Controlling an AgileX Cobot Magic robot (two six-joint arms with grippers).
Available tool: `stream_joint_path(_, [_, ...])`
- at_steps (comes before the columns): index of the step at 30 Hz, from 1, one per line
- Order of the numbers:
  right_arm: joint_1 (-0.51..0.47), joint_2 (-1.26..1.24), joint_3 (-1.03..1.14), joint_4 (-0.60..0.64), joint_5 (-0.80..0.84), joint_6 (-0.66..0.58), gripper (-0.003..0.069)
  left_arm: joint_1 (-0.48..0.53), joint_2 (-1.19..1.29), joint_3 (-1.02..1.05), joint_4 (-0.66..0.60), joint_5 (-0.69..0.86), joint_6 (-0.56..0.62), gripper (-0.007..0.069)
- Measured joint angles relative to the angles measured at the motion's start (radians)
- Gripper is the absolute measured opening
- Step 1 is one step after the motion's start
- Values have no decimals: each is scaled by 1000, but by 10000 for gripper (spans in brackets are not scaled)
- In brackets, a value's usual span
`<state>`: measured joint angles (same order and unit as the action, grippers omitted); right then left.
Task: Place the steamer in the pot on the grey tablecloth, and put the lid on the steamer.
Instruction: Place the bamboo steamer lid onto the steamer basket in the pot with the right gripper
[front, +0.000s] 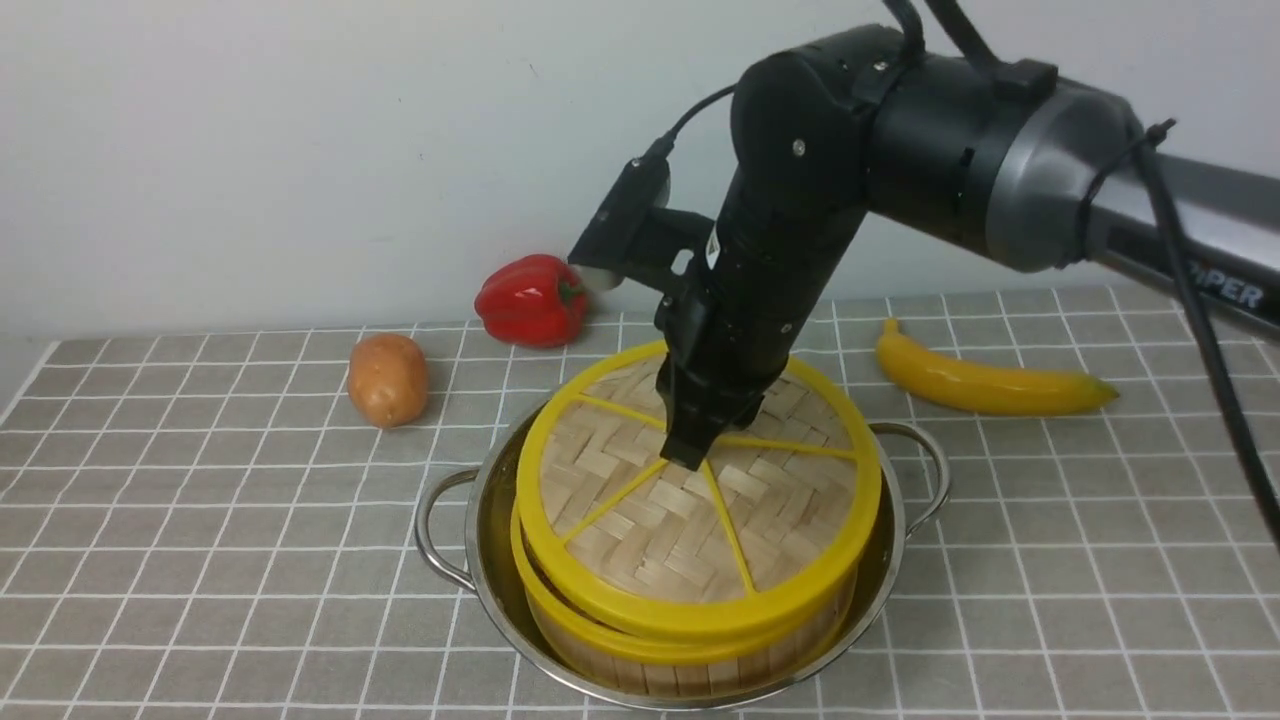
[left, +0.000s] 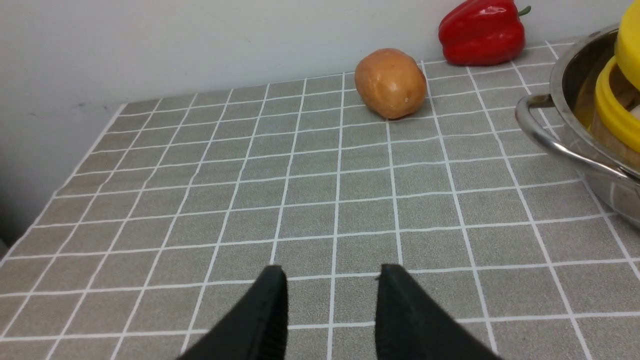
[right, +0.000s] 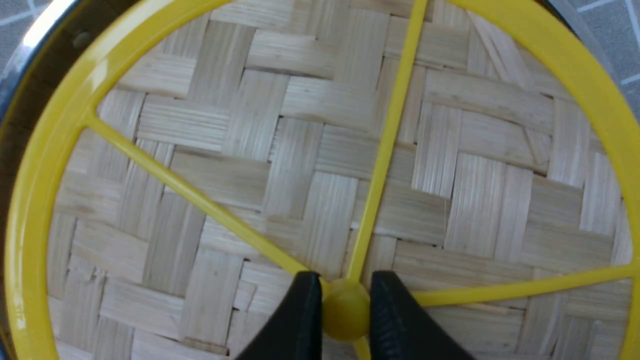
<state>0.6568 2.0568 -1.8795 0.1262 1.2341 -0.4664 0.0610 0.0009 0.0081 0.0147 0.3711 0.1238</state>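
Right pincer is closed narrowly on the small yellow knob of the lid, which is not yet seated on the steamer inside the pot on the grey tablecloth. The lid is likely light and stiff and suits this central hold, though the smooth knob could slip or swivel. Left pincer hangs parted and empty over bare cloth.
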Motion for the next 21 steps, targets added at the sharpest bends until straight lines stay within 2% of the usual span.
stream_joint_path(10, [-3,12,0,85,0,-59,136,0,-1,0,0,0,0,243])
stream_joint_path(21, [-3,40,-4,67,-4,-86,136,0,-1,0,0,0,0,243])
